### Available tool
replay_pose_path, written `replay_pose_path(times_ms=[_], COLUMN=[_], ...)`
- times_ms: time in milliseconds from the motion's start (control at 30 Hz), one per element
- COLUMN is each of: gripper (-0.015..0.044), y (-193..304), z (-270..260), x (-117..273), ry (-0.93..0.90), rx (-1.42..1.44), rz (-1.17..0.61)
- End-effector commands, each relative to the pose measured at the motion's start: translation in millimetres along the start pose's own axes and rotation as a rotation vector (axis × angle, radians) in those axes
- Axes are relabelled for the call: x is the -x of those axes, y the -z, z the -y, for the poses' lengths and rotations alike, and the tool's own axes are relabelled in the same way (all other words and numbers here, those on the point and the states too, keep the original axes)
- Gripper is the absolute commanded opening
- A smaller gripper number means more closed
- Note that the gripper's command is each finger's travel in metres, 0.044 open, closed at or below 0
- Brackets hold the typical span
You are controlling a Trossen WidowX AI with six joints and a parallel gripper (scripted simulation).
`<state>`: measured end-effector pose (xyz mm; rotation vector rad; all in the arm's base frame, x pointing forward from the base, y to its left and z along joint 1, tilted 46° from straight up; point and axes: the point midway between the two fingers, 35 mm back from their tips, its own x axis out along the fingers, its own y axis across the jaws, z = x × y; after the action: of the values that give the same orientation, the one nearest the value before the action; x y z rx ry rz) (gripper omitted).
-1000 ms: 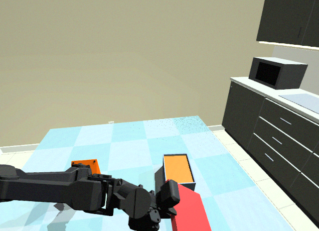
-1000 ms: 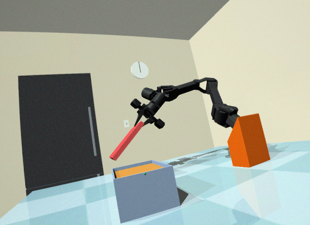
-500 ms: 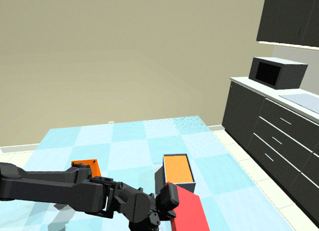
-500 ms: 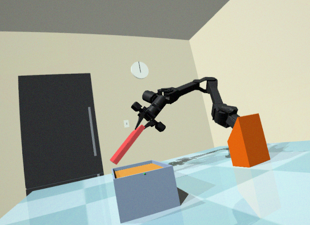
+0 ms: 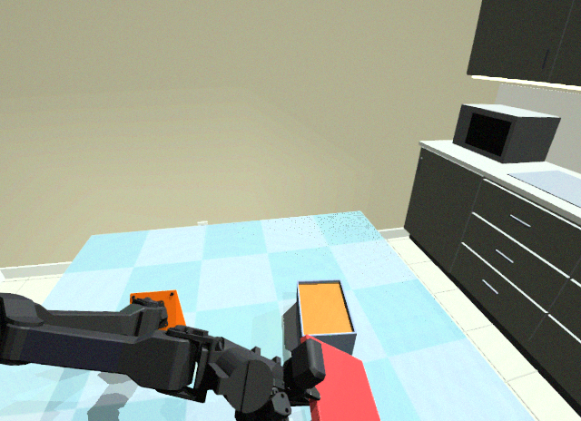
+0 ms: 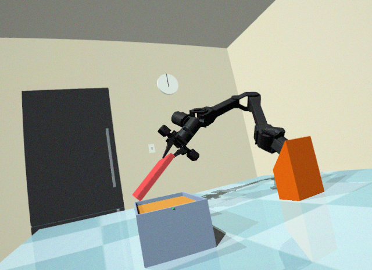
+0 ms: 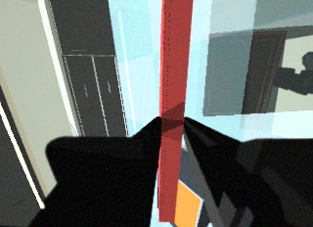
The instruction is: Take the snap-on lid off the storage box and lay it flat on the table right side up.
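The red lid (image 5: 346,384) (image 6: 153,177) (image 7: 175,66) is off the box and in the air, steeply tilted. My gripper (image 6: 168,156) (image 7: 171,121) is shut on one end of it; the lid slopes down and away from the fingers. In the top view the fingers are mostly hidden behind the arm's parts. The blue-grey storage box (image 5: 330,340) (image 6: 177,234) (image 7: 188,204) stands upright on the table, open at the top, with an orange surface (image 5: 325,308) (image 6: 165,203) inside. In the exterior view the lid's lower end appears just above the box's left rim.
An orange block with a sloping side (image 5: 174,308) (image 6: 303,167) stands at the arm's base, well apart from the box. The blue checkered table (image 5: 234,276) (image 6: 75,243) carries both. A counter with a microwave (image 5: 507,132) stands beyond the table's right edge in the top view.
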<state>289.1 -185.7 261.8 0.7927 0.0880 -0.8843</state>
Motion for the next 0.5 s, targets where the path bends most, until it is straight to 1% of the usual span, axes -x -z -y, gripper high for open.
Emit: replay_pose_path(times_ms=[0, 467], gripper=[0.0, 0.0], y=[-0.1, -0.2], z=[-0.4, 8.0], x=[-1.8, -9.0], ry=[-0.013, -0.013], rx=[0.001, 0.002], rz=[-0.002, -0.002])
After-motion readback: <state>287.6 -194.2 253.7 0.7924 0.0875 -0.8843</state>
